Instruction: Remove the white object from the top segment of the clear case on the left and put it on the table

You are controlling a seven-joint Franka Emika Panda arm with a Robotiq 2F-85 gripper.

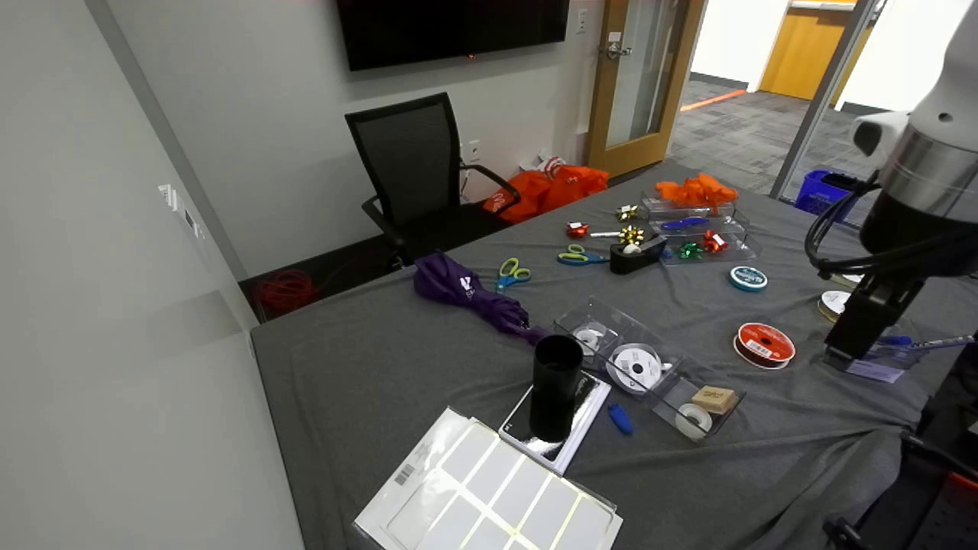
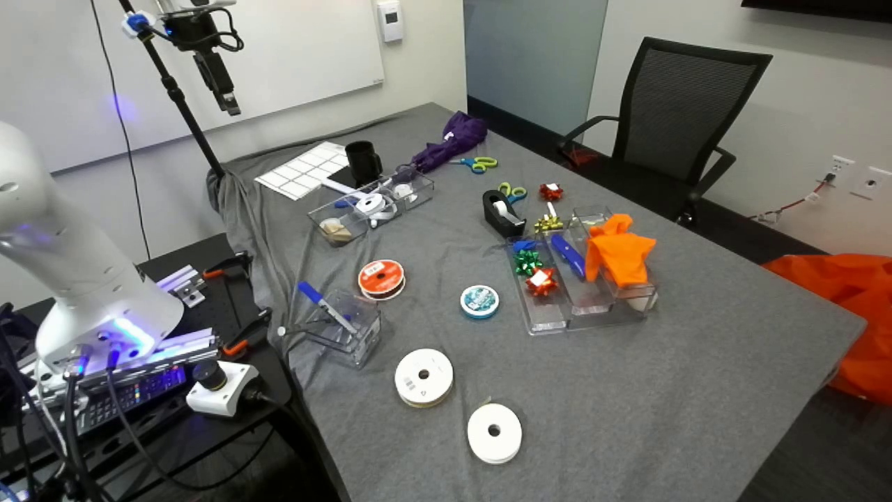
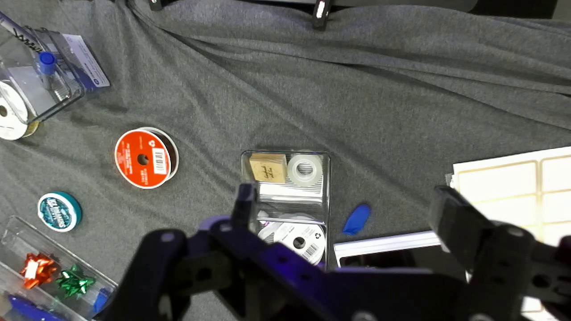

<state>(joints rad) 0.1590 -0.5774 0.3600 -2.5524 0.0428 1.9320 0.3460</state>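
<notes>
A long clear case (image 1: 682, 372) with three compartments stands on the grey cloth-covered table (image 2: 613, 390); it also shows in the wrist view (image 3: 290, 207). Its far compartment holds a small white roll (image 1: 587, 338), hidden in the wrist view. The middle one holds a white ribbon spool (image 1: 623, 364). The near one holds a tan block (image 3: 269, 169) and a whitish tape roll (image 3: 313, 178). A small clear box (image 2: 359, 345) holding blue-capped pens stands apart. My gripper (image 3: 345, 194) is open and empty; in an exterior view it hangs high above the table (image 2: 228, 106).
A black mug (image 1: 556, 389) stands on a flat box (image 1: 584, 424) beside the long case. A blue piece (image 3: 357, 219) lies nearby. A red spool (image 3: 134, 162), purple umbrella (image 1: 466, 294), tape dispenser (image 2: 498, 219) and a clear tray with bows (image 2: 589, 307) are around.
</notes>
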